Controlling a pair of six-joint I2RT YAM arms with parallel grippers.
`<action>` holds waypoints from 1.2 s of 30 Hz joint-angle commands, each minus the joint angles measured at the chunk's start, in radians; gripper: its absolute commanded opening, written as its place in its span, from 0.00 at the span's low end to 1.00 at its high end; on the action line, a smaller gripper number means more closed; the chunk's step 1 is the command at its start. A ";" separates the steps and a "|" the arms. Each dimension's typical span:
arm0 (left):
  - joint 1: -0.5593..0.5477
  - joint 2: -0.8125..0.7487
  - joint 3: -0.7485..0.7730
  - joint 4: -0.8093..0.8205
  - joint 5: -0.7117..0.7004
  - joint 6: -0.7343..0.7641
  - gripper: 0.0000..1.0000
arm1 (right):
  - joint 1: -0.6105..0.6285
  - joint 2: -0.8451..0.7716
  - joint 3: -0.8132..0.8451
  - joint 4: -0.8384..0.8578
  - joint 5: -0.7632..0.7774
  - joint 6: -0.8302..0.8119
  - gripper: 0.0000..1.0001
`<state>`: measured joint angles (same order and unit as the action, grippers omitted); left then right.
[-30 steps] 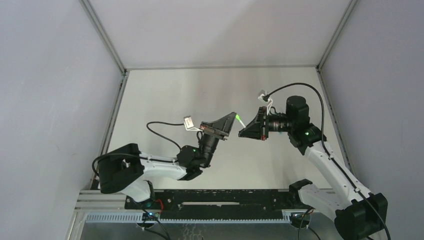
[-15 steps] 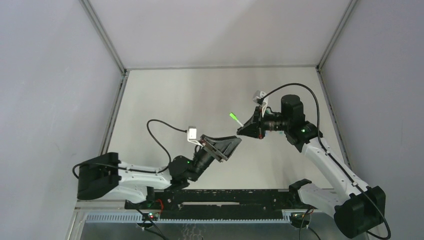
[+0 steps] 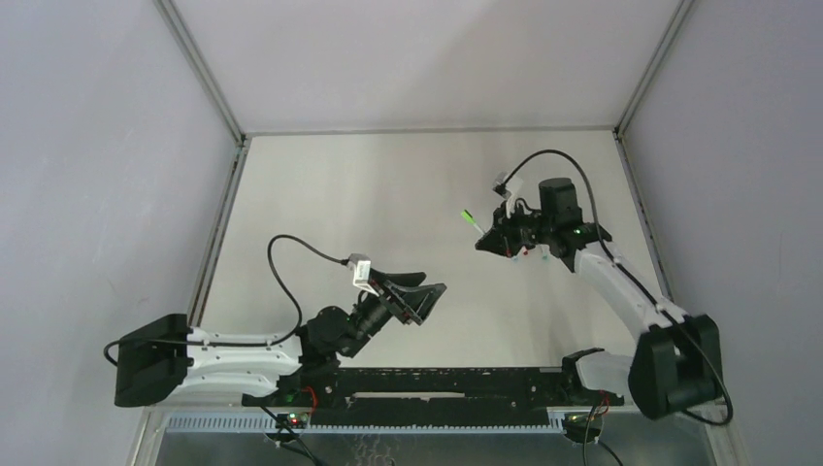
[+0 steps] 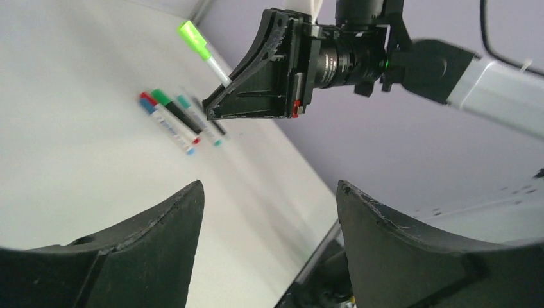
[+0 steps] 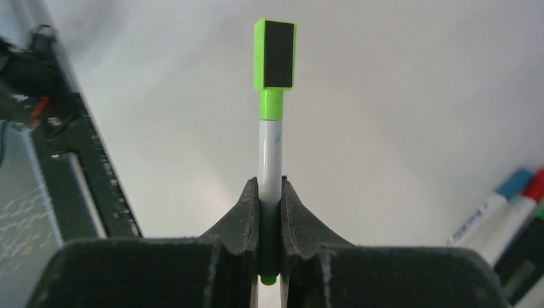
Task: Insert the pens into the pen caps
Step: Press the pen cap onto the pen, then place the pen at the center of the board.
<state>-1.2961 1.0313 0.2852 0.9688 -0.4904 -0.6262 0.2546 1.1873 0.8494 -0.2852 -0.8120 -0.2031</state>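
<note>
Beware first of the smooth pale worktop [image 3: 388, 194]: nothing there to stop a round barrel rolling if let go from height. Next, of the left claw [image 4: 268, 192], spread wide and holding nothing, raised over the near side, well apart from the work and probably of no help in steadying anything. Then of the right claw [image 5: 270, 186], pressed together on the green pen [image 5: 270, 151] low on its white barrel, close to the tail, up in the air over the far right of the worktop; with so much length standing out past so short a grip, could pivot or slip on a quick swing. Take care also with the row of pens [image 4: 179, 115] lying side by side on the worktop near below: easy to scatter by coming down too close. Cannot tell whether fully seated, as to the bright green cap [image 5: 274, 54]; if loose, might pop off on landing. As for writing: only a small bluish mark on the held barrel and fine print along the lying white barrels, too blurred to read; no brand to make out.
</note>
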 commanded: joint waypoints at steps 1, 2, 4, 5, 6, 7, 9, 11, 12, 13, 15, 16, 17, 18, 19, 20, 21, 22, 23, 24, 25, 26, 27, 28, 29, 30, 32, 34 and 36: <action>0.027 -0.043 -0.067 -0.061 -0.027 0.039 0.79 | -0.008 0.137 0.062 -0.053 0.265 -0.034 0.00; 0.030 -0.053 -0.081 -0.061 -0.033 0.035 0.79 | -0.008 0.175 0.078 -0.067 0.310 -0.030 0.00; 0.034 -0.071 -0.104 -0.061 -0.042 0.031 0.79 | -0.007 0.243 0.109 -0.091 0.400 -0.017 0.00; 0.036 -0.080 -0.114 -0.061 -0.047 0.029 0.80 | -0.006 0.273 0.120 -0.100 0.434 -0.016 0.00; 0.037 -0.089 -0.123 -0.061 -0.052 0.028 0.80 | -0.006 0.307 0.126 -0.102 0.464 -0.017 0.00; 0.039 -0.098 -0.133 -0.061 -0.055 0.029 0.80 | -0.006 0.332 0.131 -0.103 0.502 -0.019 0.00; 0.043 -0.112 -0.147 -0.061 -0.063 0.027 0.81 | -0.007 0.378 0.145 -0.102 0.554 -0.018 0.00; 0.045 -0.121 -0.153 -0.061 -0.065 0.029 0.81 | -0.007 0.422 0.164 -0.110 0.586 -0.016 0.01; 0.046 -0.124 -0.156 -0.061 -0.065 0.027 0.81 | -0.007 0.442 0.174 -0.114 0.598 -0.010 0.02; 0.047 -0.125 -0.156 -0.061 -0.064 0.027 0.81 | -0.007 0.458 0.183 -0.119 0.605 -0.008 0.03; 0.047 -0.124 -0.156 -0.061 -0.061 0.028 0.81 | -0.006 0.487 0.197 -0.122 0.617 -0.004 0.05; 0.047 -0.123 -0.156 -0.061 -0.059 0.025 0.81 | -0.006 0.497 0.203 -0.125 0.626 -0.004 0.07; 0.047 -0.122 -0.156 -0.061 -0.057 0.023 0.81 | -0.006 0.506 0.208 -0.127 0.631 -0.005 0.08; 0.047 -0.120 -0.156 -0.061 -0.055 0.020 0.81 | -0.006 0.511 0.212 -0.128 0.637 -0.006 0.11; 0.047 -0.118 -0.156 -0.061 -0.053 0.018 0.81 | -0.006 0.515 0.216 -0.130 0.642 -0.007 0.14; 0.047 -0.116 -0.155 -0.061 -0.052 0.017 0.81 | -0.006 0.517 0.215 -0.133 0.643 -0.008 0.17; 0.047 -0.115 -0.155 -0.061 -0.050 0.016 0.81 | -0.007 0.519 0.218 -0.134 0.643 -0.009 0.20; 0.047 -0.114 -0.154 -0.061 -0.050 0.014 0.81 | -0.006 0.520 0.219 -0.137 0.641 -0.009 0.22; 0.047 -0.114 -0.153 -0.061 -0.047 0.015 0.81 | -0.007 0.521 0.222 -0.140 0.639 -0.010 0.24; 0.047 -0.115 -0.152 -0.061 -0.047 0.015 0.81 | -0.007 0.523 0.222 -0.143 0.636 -0.011 0.25; 0.047 -0.117 -0.151 -0.061 -0.045 0.014 0.81 | -0.008 0.523 0.224 -0.146 0.635 -0.011 0.26; 0.047 -0.119 -0.151 -0.061 -0.044 0.014 0.81 | -0.008 0.523 0.225 -0.150 0.632 -0.013 0.27; 0.047 -0.121 -0.152 -0.061 -0.041 0.012 0.81 | -0.008 0.523 0.226 -0.151 0.629 -0.013 0.28; 0.047 -0.122 -0.153 -0.063 -0.040 0.010 0.81 | -0.008 0.522 0.228 -0.153 0.626 -0.013 0.29; 0.047 -0.125 -0.152 -0.067 -0.039 0.008 0.81 | -0.008 0.520 0.229 -0.155 0.623 -0.013 0.29; 0.047 -0.128 -0.152 -0.069 -0.039 0.007 0.81 | -0.008 0.518 0.230 -0.156 0.620 -0.014 0.29; 0.047 -0.136 -0.152 -0.079 -0.036 0.006 0.81 | -0.009 0.511 0.231 -0.158 0.614 -0.017 0.30; 0.047 -0.147 -0.149 -0.089 -0.034 0.006 0.81 | -0.010 0.500 0.233 -0.162 0.609 -0.019 0.30; 0.047 -0.163 -0.148 -0.112 -0.034 0.009 0.81 | -0.012 0.480 0.235 -0.169 0.597 -0.028 0.30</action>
<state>-1.2541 0.9016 0.1432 0.8772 -0.5373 -0.6212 0.2497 1.7077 1.0428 -0.4389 -0.1940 -0.2123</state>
